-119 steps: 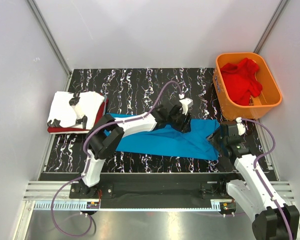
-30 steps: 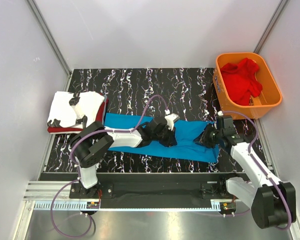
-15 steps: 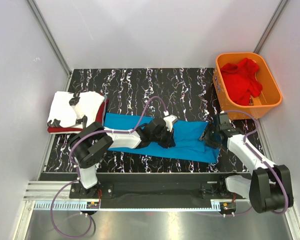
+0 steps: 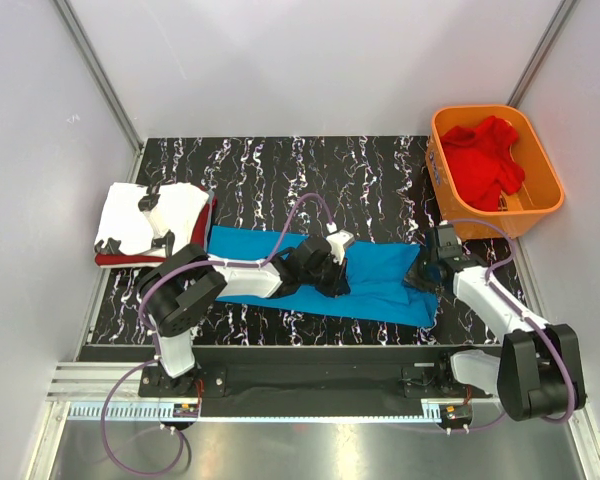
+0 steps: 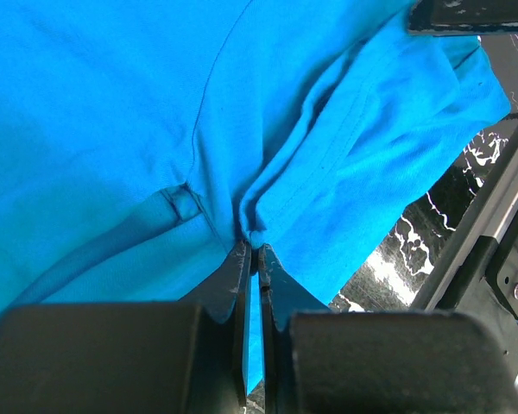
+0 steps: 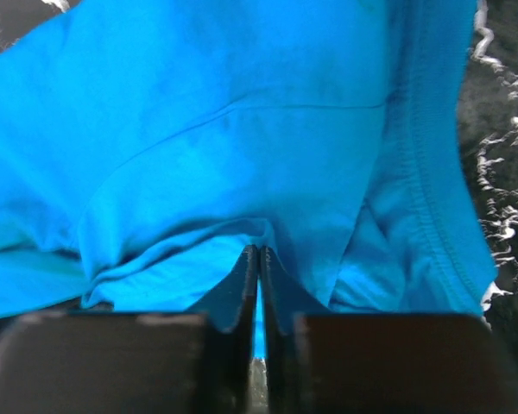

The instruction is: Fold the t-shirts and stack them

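Drew the left gripper back and leftward along the blue t-shirt since the earliest view, and swung the right gripper in onto the shirt's right end, with its forearm laid lower over the table. Kept the shirt meanwhile in a long band, lying lengthwise across the near middle of the table. Pinches cloth near the shirt's middle and near its right end now. Shows, in the left wrist view, fingers pressed together on a bunched ridge of blue close to the shirt's edge. Shows much the same in the right wrist view, with fingers closed on a raised fold just beside the stitched hem. Counts as done, judging by the lie of things: the white t-shirt with black marks, folded and resting on the dark red t-shirt at the table's left edge. Leaves the blue one partway, probably folded once lengthwise and not yet folded crosswise or carried to that pile. Leaves untouched the brighter red t-shirt, crumpled inside the orange basket at the far right. Puts the job at roughly the halfway mark, with one shirt in hand and one more to fetch.
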